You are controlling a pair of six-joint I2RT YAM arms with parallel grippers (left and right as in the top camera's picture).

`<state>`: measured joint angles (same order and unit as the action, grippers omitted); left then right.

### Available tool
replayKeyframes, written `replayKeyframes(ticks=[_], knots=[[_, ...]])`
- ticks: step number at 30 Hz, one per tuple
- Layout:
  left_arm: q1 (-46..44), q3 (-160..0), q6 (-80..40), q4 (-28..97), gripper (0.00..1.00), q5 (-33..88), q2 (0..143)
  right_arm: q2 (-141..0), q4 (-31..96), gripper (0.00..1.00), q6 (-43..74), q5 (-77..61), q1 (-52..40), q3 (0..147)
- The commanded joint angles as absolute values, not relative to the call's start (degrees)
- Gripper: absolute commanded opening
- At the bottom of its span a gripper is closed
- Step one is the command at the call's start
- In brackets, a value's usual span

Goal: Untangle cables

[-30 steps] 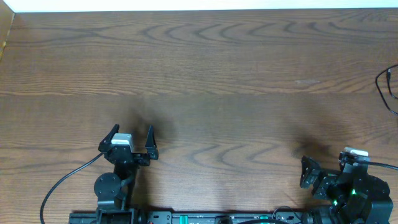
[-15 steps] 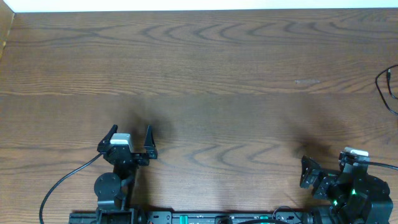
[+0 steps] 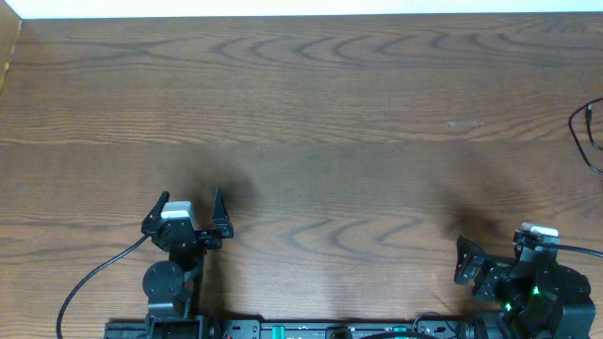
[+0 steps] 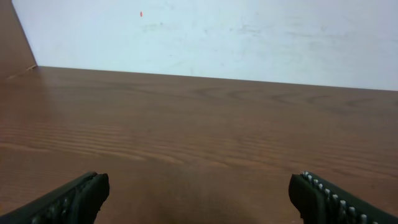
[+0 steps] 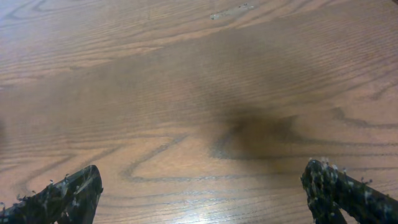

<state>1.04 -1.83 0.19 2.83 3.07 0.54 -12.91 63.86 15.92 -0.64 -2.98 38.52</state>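
Observation:
A thin black cable loops at the far right edge of the table in the overhead view, partly cut off by the frame. The white cable is out of view. My left gripper is open and empty near the table's front left, far from the cable. In the left wrist view its fingers are wide apart over bare wood. My right gripper is open and empty at the front right, well short of the black cable. The right wrist view shows only wood between its fingers.
The wooden table fills the overhead view. A white wall stands behind its far edge. A thick black arm wire curves at the front left.
My left gripper has moved a little to the left, still open. The right arm has not moved.

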Motion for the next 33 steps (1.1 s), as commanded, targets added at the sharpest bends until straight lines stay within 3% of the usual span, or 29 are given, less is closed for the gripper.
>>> replayKeyframes(ticks=[1, 33], knots=[[1.26, -0.23, 0.05, 3.97, 0.98, 2.61, 0.08, -12.64, 63.90, 0.99, 16.27, -0.56, -3.09, 38.35], [1.28, -0.23, -4.40, 3.75, 0.98, 4.43, 0.23, -12.64, 63.90, 0.99, 16.27, -0.56, -3.09, 38.33]])
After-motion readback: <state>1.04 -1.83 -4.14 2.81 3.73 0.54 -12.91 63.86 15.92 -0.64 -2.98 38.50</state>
